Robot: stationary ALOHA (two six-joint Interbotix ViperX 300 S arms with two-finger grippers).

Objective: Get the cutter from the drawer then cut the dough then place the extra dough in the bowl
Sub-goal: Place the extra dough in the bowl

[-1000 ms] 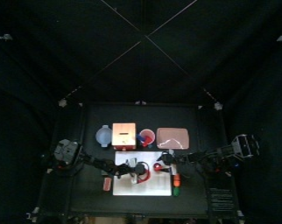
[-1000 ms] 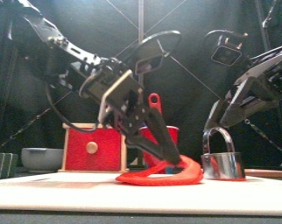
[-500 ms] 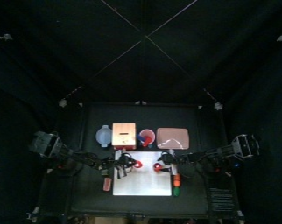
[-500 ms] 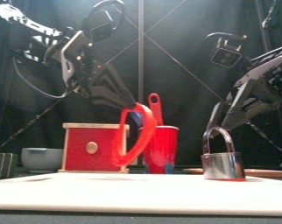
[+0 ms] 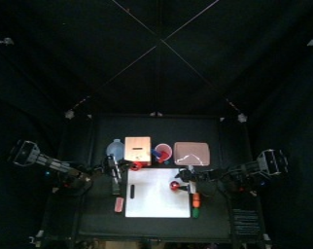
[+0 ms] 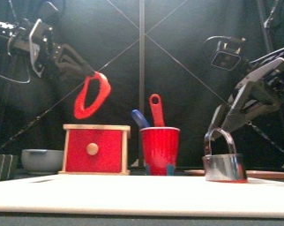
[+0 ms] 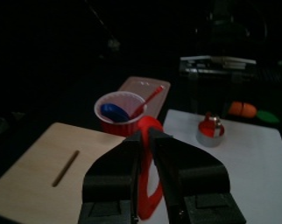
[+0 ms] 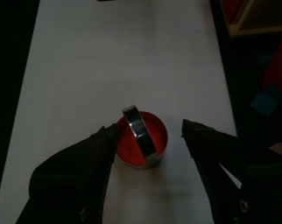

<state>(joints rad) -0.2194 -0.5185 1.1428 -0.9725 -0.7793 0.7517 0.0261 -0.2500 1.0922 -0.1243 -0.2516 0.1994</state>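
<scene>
Ahead of the left gripper [image 7: 147,144], clamped on the dough ring [image 7: 146,178], a red cup [image 6: 160,148] holds two knives [image 6: 155,106]; the right gripper [image 8: 150,129], jaws apart, flanks the dough-filled cutter [image 8: 140,137].

In the front view the wooden box [image 6: 95,148] hides the right part of the bowl [image 6: 39,160] from you, and the red cup [image 6: 160,148] hides the lower ends of the two toy knives [image 6: 155,108]. In the left wrist view the dough ring [image 7: 144,129] runs down between the jaws of the left gripper [image 7: 151,149] and ends just above the bottom edge. In the top view you can find the ring, small as it is, but the toy foods [image 7: 244,110] are too blurred to name.
</scene>
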